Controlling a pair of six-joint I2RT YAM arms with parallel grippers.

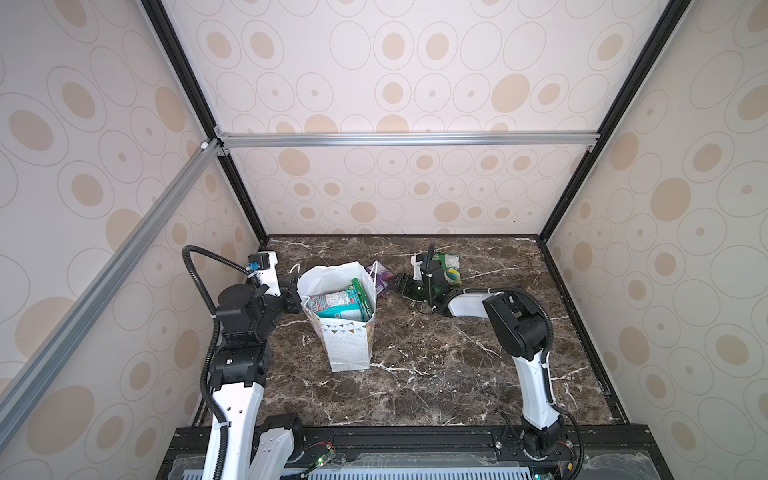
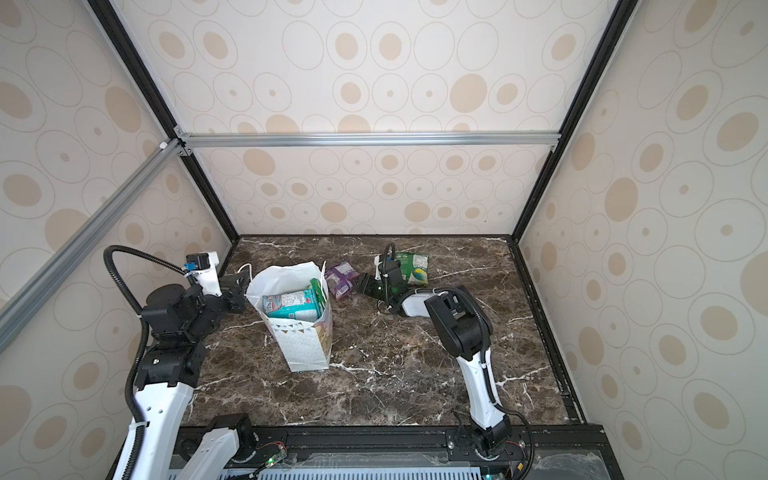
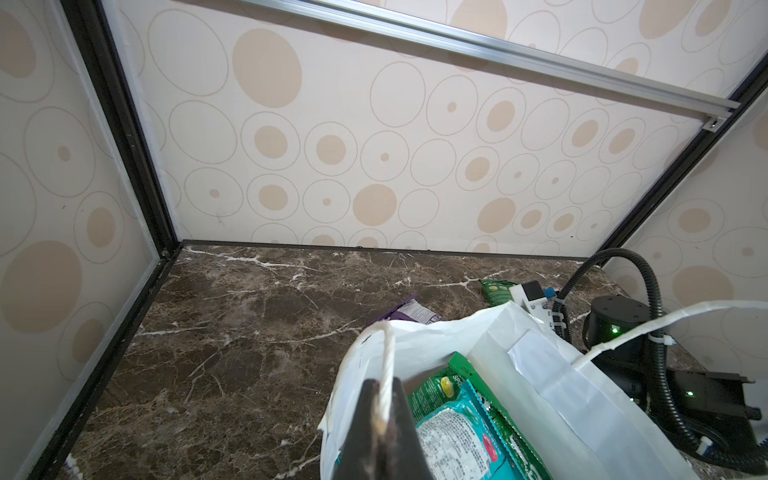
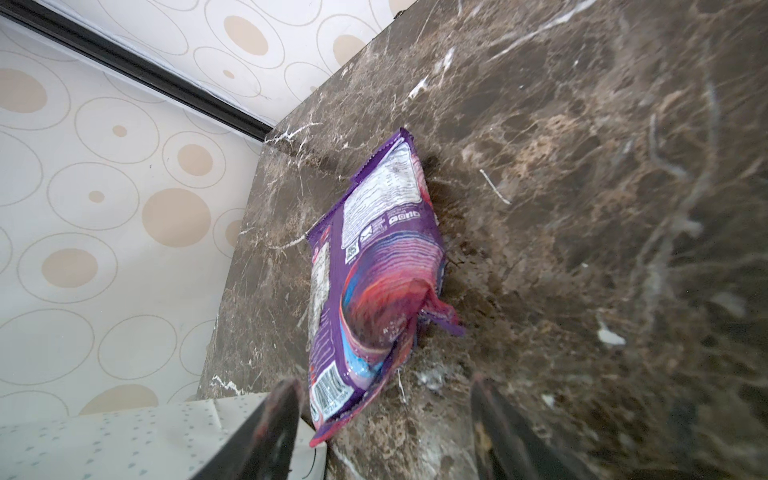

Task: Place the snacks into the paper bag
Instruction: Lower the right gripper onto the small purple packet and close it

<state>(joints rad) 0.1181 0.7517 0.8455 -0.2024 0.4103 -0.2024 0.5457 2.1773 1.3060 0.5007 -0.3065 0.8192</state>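
Leftmost, the left gripper (image 1: 292, 291) stood at the far left rim of the paper bag (image 1: 349, 345), its jaws pinched together on the bag's white cord handle (image 3: 387, 365), as the left wrist view showed. The bag stood upright and open on the marble tabletop (image 1: 415, 374), left of centre. Inside it lay a teal packet (image 1: 336, 305) with a green packet (image 1: 362, 297) wedged on edge against the bag's right wall. Just beyond the bag's far right corner, a purple packet (image 2: 340, 278) lay on the tabletop. The right gripper (image 2: 361, 284) sat low beside it with jaws apart and nothing clamped; in the right wrist view the packet's end reached in between the fingers (image 4: 286, 399). Farther right, partly behind that arm's wrist, lay a second green packet (image 2: 415, 268).
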